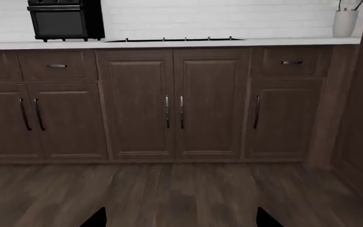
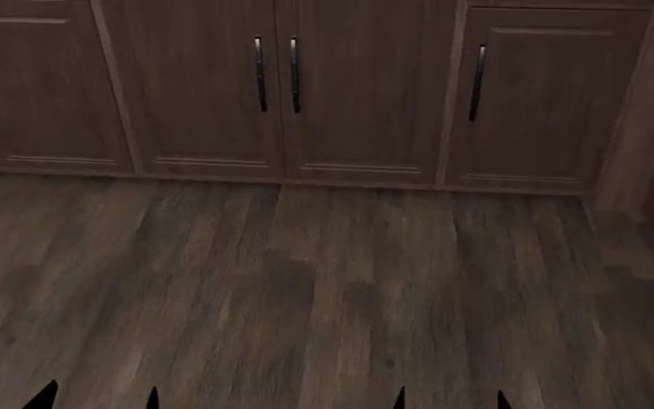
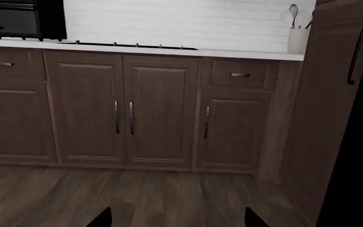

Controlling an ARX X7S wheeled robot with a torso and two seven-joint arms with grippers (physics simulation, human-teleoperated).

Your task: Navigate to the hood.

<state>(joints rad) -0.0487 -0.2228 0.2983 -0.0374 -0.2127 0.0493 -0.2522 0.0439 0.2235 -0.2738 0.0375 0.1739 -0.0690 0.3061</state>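
Observation:
The hood is out of view in every frame. A flat black cooktop (image 1: 172,39) (image 3: 128,46) lies in the white counter above the double-door base cabinet (image 1: 174,111) (image 2: 276,85), straight ahead of me. Only the dark fingertips of my left gripper (image 1: 181,220) (image 2: 98,399) show, set wide apart over the wood floor with nothing between them. My right gripper (image 3: 178,219) (image 2: 450,400) is likewise open and empty over the floor.
A black countertop oven (image 1: 64,19) stands on the counter left of the cooktop. A white utensil holder (image 1: 345,22) (image 3: 298,40) sits at the counter's right end. A tall brown cabinet (image 3: 332,118) closes off the right side. Dark wood floor (image 2: 327,281) runs up to the cabinets.

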